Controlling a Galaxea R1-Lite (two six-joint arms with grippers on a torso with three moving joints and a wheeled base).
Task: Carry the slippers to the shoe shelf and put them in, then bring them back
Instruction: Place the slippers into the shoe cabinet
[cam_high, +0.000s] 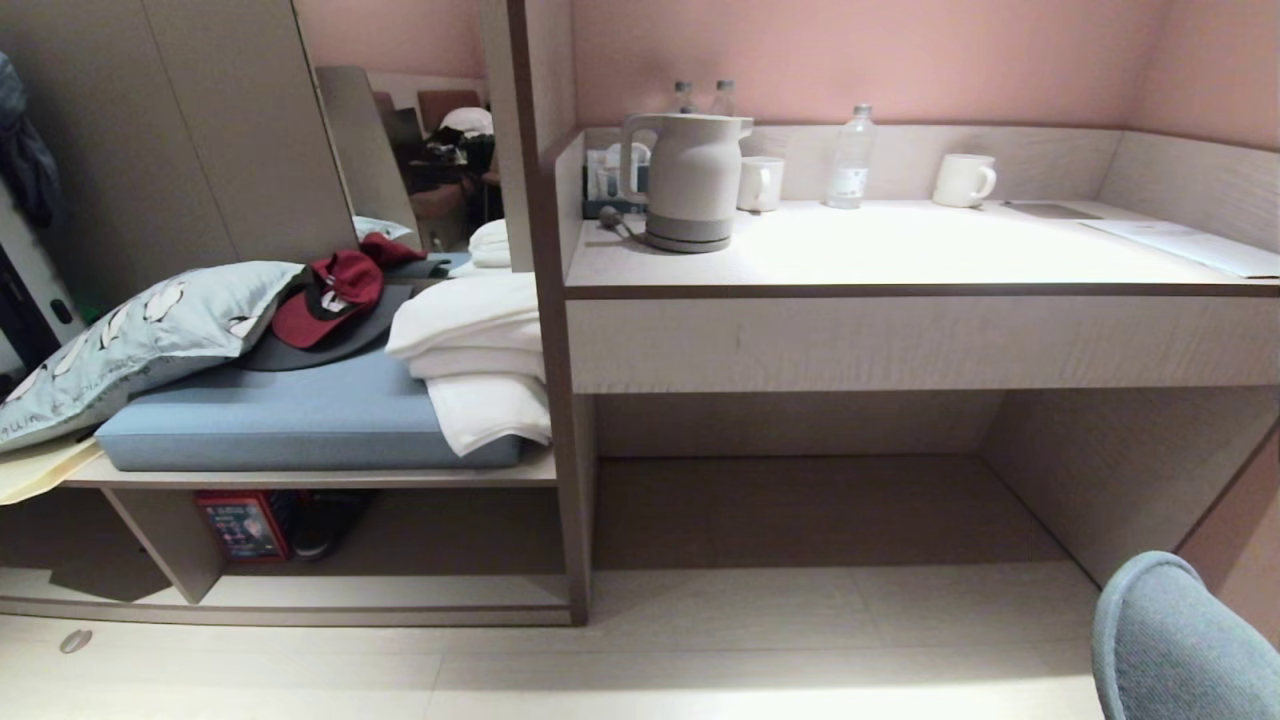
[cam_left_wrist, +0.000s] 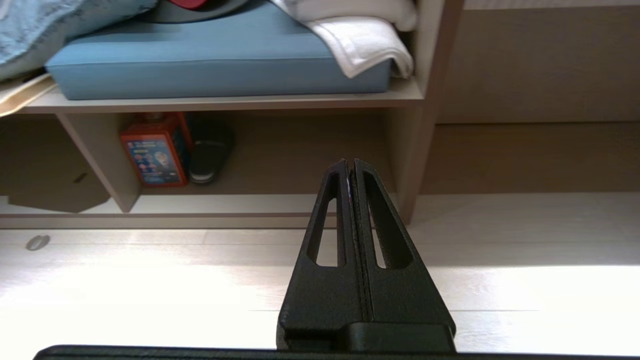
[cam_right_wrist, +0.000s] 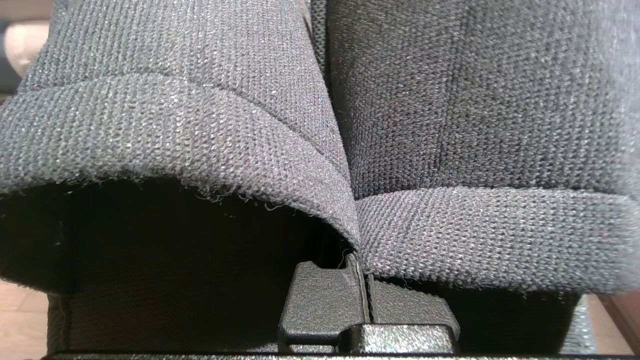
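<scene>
While the right gripper (cam_right_wrist: 367, 280) stays out of the head view, its own wrist view shows it fully closed, pinching the touching inner collar edges of the slippers (cam_right_wrist: 320, 125), both grey knit uppers filling that frame side by side. Left gripper (cam_left_wrist: 350, 170) is closed too, holding nothing, pointed toward the shoe shelf (cam_high: 400, 590) across bare floor (cam_high: 700, 650). From the head view the shelf sits at about 8 o'clock, under the blue cushion (cam_high: 290, 420) and folded white towels (cam_high: 480, 360); the desk recess lies at 6 o'clock, the worktop with the kettle (cam_high: 690, 180) at 12. Inside the shelf, a red-orange box (cam_high: 245, 525) and a dark shoe-like item (cam_high: 325, 520) stand just right of the upright divider (cam_high: 165, 540); space further right toward the tall side panel looks free. Judgement: the carry is barely begun. To do it well, approach that free bay squarely, keep the pair low and level to clear the shelf's top board, toes leading, and release only once the soles rest on the shelf floor. The thin fabric pinch could slip if swung.
</scene>
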